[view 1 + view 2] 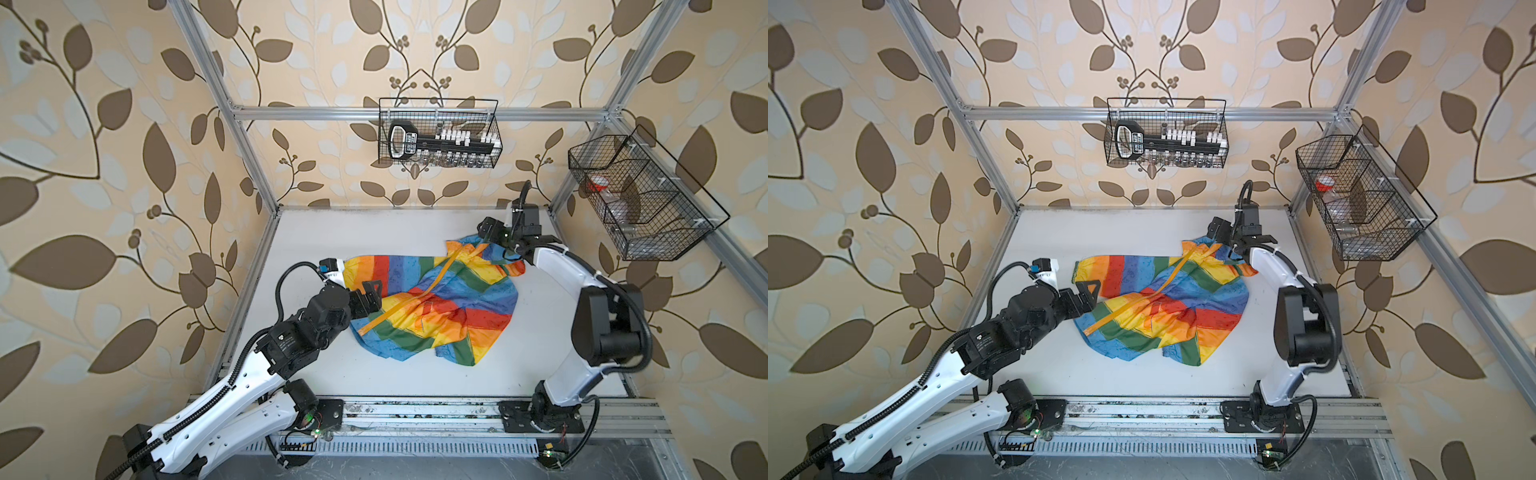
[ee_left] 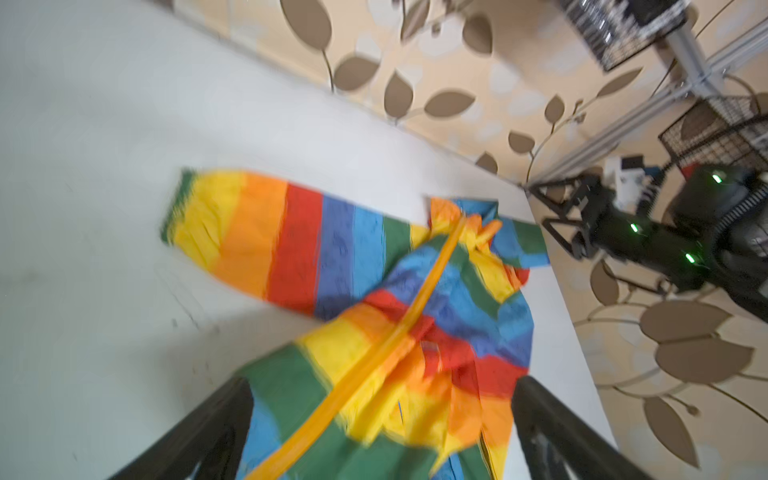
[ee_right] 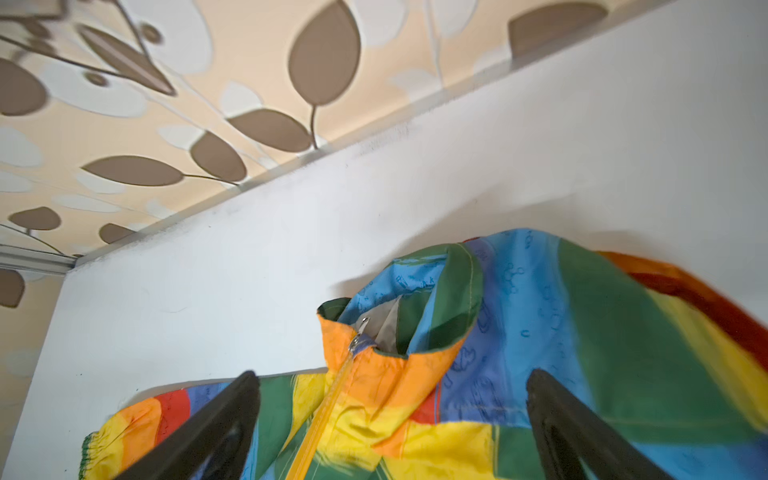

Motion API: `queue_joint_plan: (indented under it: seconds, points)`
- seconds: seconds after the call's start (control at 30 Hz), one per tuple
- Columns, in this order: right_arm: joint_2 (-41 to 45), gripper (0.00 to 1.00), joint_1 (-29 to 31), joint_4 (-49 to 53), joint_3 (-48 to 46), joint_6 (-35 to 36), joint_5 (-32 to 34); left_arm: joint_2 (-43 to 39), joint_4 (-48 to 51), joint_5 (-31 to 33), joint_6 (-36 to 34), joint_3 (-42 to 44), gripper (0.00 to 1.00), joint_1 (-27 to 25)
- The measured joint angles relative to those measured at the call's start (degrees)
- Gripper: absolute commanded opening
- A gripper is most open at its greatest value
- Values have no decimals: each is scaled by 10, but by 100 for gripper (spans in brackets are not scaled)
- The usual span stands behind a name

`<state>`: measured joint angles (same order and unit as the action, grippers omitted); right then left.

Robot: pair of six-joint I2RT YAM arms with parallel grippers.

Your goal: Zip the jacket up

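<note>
The white table (image 1: 332,232) carries the jacket (image 1: 449,303), crumpled mid-surface. I see my left gripper (image 2: 382,382) spread wide and empty at its nine o'clock edge, and my right gripper (image 3: 390,376) likewise agape over the collar at two o'clock.

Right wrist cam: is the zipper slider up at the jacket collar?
Yes, the metal slider sits at the orange collar edge of the jacket, with the zipper closed below it.

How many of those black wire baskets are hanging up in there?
2. The back basket hangs from the rear rail; the side basket hangs on the right-hand side. No others show.
</note>
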<state>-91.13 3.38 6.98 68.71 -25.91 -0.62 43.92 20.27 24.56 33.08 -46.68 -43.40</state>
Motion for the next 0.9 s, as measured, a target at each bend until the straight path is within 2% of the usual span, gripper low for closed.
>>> queue_joint_plan:
  seconds: [0.13, 0.2, 0.27, 0.33, 0.4, 0.47, 0.67, 0.77, 0.9]
  points:
    - [174, 100, 0, -131, -145, 30, 51, 43, -102, 96, -173, -13, 99, 4]
    - [254, 100, -4, -220, -244, 35, 81, 76, -157, 121, -228, -17, 99, 25]
    - [306, 100, -16, -290, -324, 42, 106, 108, -197, 109, -243, -11, 99, 80]
    - [329, 100, -27, -309, -373, 63, 143, 121, -243, 96, -244, 22, 99, 152]
    - [330, 100, -25, -307, -393, 98, 176, 129, -283, 95, -246, 74, 99, 217]
    - [332, 100, -21, -324, -422, 131, 198, 151, -305, 102, -243, 115, 99, 261]
    - [316, 100, -9, -441, -593, 179, 246, 245, -347, 82, -209, 200, 99, 378]
    - [265, 100, 8, -495, -620, 197, 243, 305, -376, 64, -205, 214, 99, 402]
    - [154, 100, 17, -689, -657, 217, 225, 352, -405, 16, -237, 214, 99, 402]
